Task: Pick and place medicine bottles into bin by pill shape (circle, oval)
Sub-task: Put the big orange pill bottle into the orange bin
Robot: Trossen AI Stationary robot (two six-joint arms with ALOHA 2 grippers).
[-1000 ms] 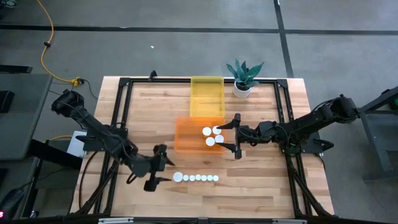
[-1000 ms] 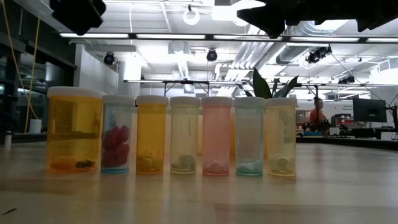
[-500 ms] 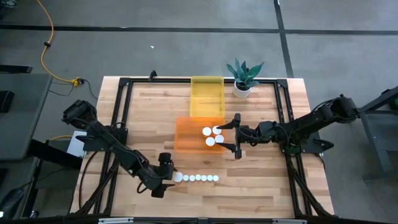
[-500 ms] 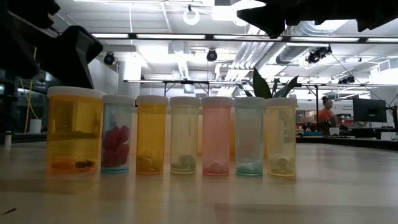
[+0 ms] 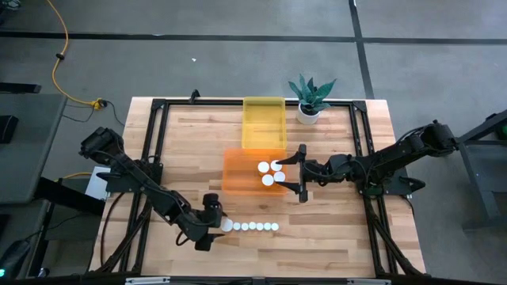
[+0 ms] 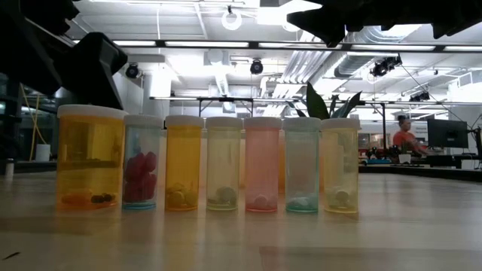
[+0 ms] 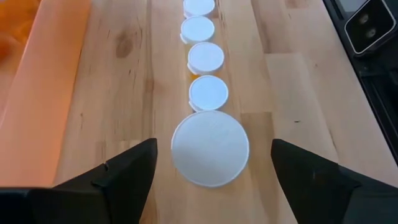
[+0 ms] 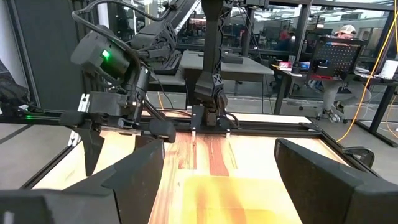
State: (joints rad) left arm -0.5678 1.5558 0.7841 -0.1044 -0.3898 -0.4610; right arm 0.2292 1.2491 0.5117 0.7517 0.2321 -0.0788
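Observation:
Several medicine bottles (image 5: 250, 226) with white caps stand upright in a row near the table's front edge. In the low view they show orange, blue, yellow, pink and teal walls. The widest, an orange bottle (image 6: 90, 158), is the row's left end. My left gripper (image 7: 212, 149) is open and slants down at that end. Its fingers stand on either side of the wide bottle's cap (image 7: 210, 148) without touching it. My right gripper (image 5: 299, 172) hangs open and level over the right edge of the orange bin (image 5: 242, 176), which holds white-capped bottles (image 5: 268, 180).
A yellow bin (image 5: 263, 123) stands behind the orange one. A white plant pot (image 5: 308, 115) sits at the table's far right. A black frame (image 5: 150, 158) runs around the tabletop. Bare wood lies right of the bottle row.
My left gripper has come down and toward the left end of the bottle row, so that its fingers now flank the wide bottle's cap. It has kept still over the last half second. The bottles have not moved.

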